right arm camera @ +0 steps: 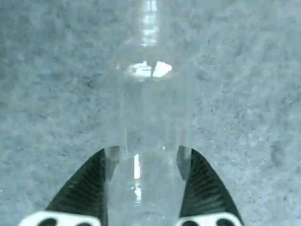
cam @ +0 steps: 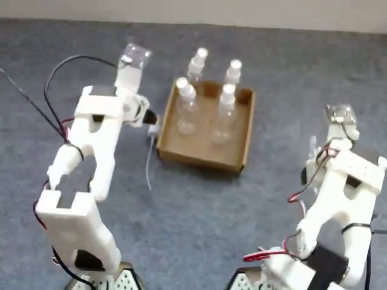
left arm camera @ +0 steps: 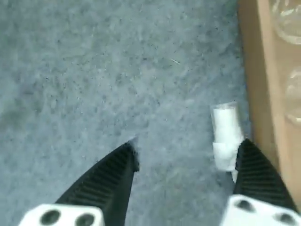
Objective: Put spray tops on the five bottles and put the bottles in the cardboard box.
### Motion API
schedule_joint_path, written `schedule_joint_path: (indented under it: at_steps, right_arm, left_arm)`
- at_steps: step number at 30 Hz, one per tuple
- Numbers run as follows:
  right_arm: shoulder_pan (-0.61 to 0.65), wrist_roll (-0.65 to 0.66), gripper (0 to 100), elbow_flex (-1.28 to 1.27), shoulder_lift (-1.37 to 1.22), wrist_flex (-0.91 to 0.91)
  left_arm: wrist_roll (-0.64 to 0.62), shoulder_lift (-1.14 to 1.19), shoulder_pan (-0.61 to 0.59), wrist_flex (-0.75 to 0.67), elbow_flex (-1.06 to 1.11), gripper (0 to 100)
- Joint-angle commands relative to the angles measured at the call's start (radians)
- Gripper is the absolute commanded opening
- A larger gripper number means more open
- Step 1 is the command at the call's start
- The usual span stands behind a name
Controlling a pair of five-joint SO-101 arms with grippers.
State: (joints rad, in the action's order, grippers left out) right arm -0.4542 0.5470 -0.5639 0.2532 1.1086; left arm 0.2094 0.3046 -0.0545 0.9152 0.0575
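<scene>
The cardboard box holds two clear bottles with white spray tops. Two more topped bottles stand at its far edge; I cannot tell whether they are inside. A loose white spray top lies on the carpet against the box's left wall, its thin tube trailing toward me. My left gripper is open around it, one finger right beside it. At the right, my right gripper is shut on a clear bottle with a bare threaded neck.
Grey carpet covers the whole work area, with free room in front of the box and between the arms. Red and black cables hang off both arms.
</scene>
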Motion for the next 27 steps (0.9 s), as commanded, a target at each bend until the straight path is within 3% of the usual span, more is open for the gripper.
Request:
schedule_joint_path:
  at_steps: [1, 13, 23, 27]
  right_arm:
    - [-0.010, 0.011, 0.3, 0.002, -0.013, -0.059]
    - [-0.008, 0.011, 0.8, 0.001, -0.074, -0.065]
    - [-0.016, 0.009, 1.1, -0.001, -0.074, -0.056]
    - [-0.018, 0.009, 1.1, -0.005, -0.076, -0.054]
  left_arm:
    - [-0.011, 0.042, 0.038, -0.017, -0.096, 28]
    - [-0.003, 0.160, 0.050, -0.014, -0.110, 27]
    - [-0.003, 0.189, -0.033, -0.003, -0.105, 10]
    - [-0.002, 0.189, -0.051, 0.129, -0.145, 4]
